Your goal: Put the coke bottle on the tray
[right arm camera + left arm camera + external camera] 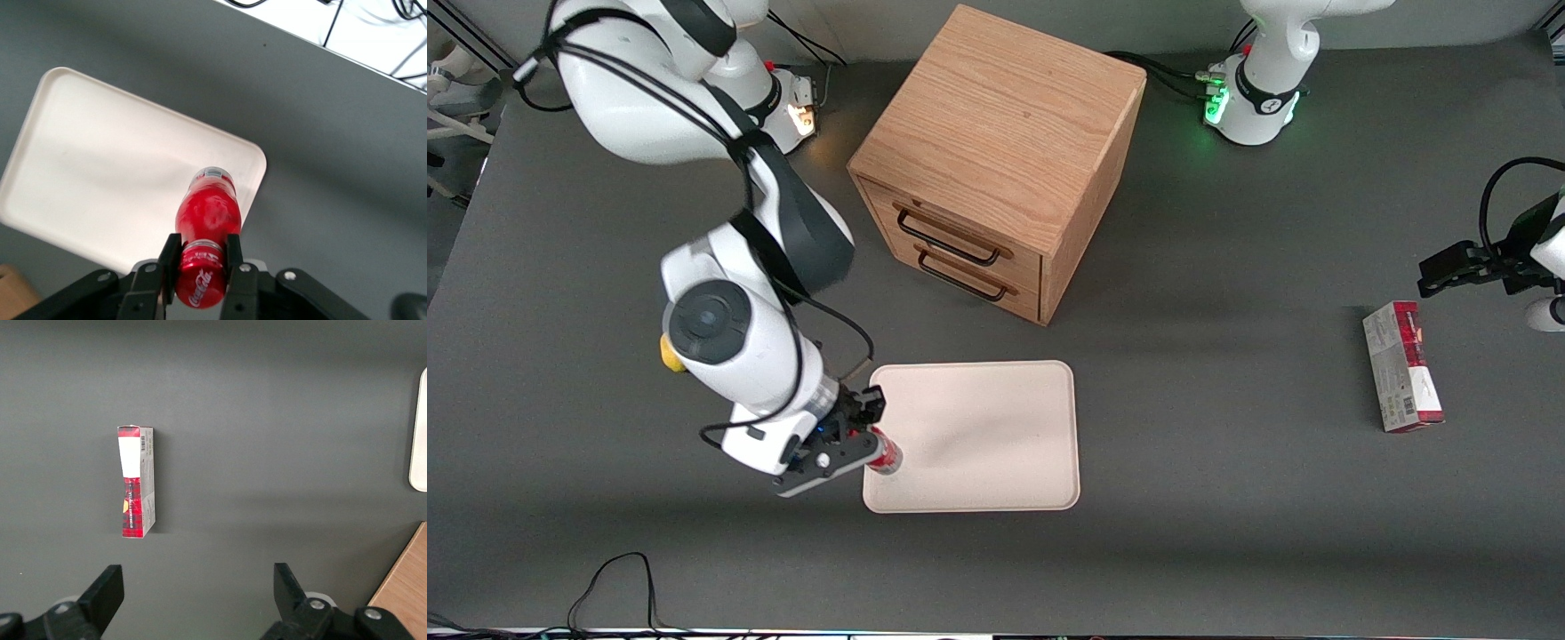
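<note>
My gripper [860, 433] is shut on the neck of the coke bottle [884, 453], a small red bottle with a red cap and clear base. In the right wrist view the two black fingers [169, 257] clamp the bottle [208, 212] just below its cap. The bottle hangs tilted over the corner of the tray [996, 427] that is nearest the front camera, at the working arm's end. The pale cream-pink tray also shows in the right wrist view [100, 180]. I cannot tell whether the bottle's base touches the tray.
A wooden drawer cabinet [1000, 151] stands farther from the front camera than the tray. A red-and-white carton [1402, 365] lies toward the parked arm's end of the table; it also shows in the left wrist view [136, 481]. A black cable [618, 582] lies near the front edge.
</note>
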